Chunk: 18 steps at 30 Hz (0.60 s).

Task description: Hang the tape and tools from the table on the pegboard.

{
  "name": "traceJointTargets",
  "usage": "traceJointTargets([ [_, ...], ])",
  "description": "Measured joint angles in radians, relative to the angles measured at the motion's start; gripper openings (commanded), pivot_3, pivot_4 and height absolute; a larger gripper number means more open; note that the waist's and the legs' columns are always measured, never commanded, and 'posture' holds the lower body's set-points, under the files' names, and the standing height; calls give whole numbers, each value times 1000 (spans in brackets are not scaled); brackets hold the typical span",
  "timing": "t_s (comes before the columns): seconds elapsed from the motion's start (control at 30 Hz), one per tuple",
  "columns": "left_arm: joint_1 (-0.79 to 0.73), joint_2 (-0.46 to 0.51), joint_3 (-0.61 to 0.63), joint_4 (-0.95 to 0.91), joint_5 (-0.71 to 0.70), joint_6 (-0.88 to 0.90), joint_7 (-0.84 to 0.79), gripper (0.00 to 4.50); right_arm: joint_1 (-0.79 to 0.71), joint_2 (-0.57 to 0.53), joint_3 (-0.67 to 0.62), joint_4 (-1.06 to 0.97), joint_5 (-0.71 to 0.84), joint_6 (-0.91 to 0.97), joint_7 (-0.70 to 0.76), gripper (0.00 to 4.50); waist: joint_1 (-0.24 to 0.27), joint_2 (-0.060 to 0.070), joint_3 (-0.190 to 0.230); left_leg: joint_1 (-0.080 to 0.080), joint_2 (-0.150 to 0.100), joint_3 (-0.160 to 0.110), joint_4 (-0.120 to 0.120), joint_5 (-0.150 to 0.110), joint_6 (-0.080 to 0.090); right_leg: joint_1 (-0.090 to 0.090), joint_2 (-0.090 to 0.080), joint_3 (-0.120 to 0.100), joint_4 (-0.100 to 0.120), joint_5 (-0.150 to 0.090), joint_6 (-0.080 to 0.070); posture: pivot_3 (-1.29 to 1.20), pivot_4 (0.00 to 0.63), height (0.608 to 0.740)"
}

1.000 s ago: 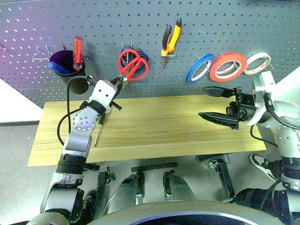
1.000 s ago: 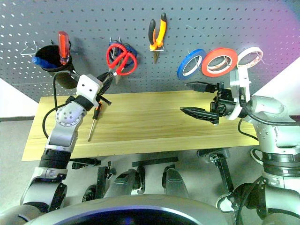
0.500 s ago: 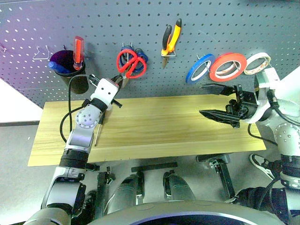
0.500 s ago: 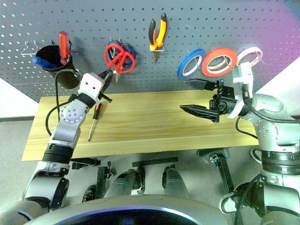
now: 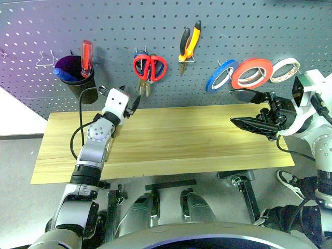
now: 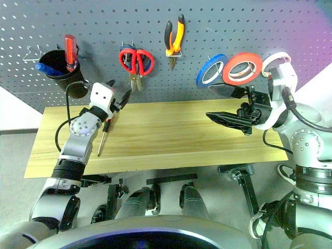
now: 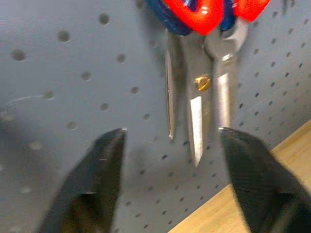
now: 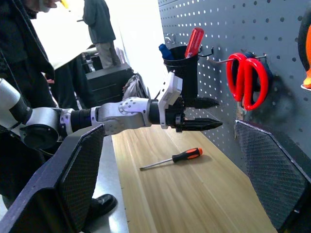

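So you're most of the way through this one. Nearest to you, the table (image 5: 207, 140) has just one thing left lying on it: the slim screwdriver (image 6: 103, 136) with the orange handle, sitting near the left end, right under your left arm. That's the only piece I'd say isn't hung yet.

Your left gripper (image 5: 131, 99) is just above the table's back edge, right up at the pegboard (image 5: 155, 31). In the left wrist view its two fingers (image 7: 97, 165) are spread wide with nothing between them, and the red-handled scissors (image 5: 149, 67) hang from a hook just past the tips, blades pointing down. I think they're clear of the fingers, though that view is close and a bit smeary, so I wouldn't swear there's no light touch. A blue-handled pair sits on the same hook behind them.

Your right gripper (image 5: 250, 108) hovers over the right end of the table, also spread wide and empty.

Further back on the board, the pliers (image 5: 189, 43) hang by their orange-and-black handles, and the orange-red tape (image 5: 252, 73) sits on its hook between a blue roll (image 5: 221, 74) and a whitish one (image 5: 285, 69).
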Motion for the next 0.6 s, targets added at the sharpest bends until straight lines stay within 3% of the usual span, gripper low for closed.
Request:
traceJointTargets([
  [0.03, 3, 0, 0, -5, -5, 1, -7, 4473, 0, -1, -3, 0, 0, 0, 0, 4500, 0, 0, 0, 0, 0, 0, 0, 0, 0, 0, 0, 0, 0, 0, 0, -199, 267, 739],
  [0.4, 293, 13, -3, -342, -46, 133, -73, 4473, 11, -20, -11, -9, 19, 14, 35, 4500, -4, 1, -1, 0, 0, 0, 0, 0, 0, 0, 0, 0, 0, 0, 0, -185, 253, 739],
  [0.6, 384, 38, 29, -381, -45, 186, -38, 4473, 19, -38, -4, -9, -5, 12, 77, 4500, 0, 2, -2, 0, 0, 0, 0, 0, 0, 0, 0, 0, 0, 0, 0, -176, 251, 739],
])
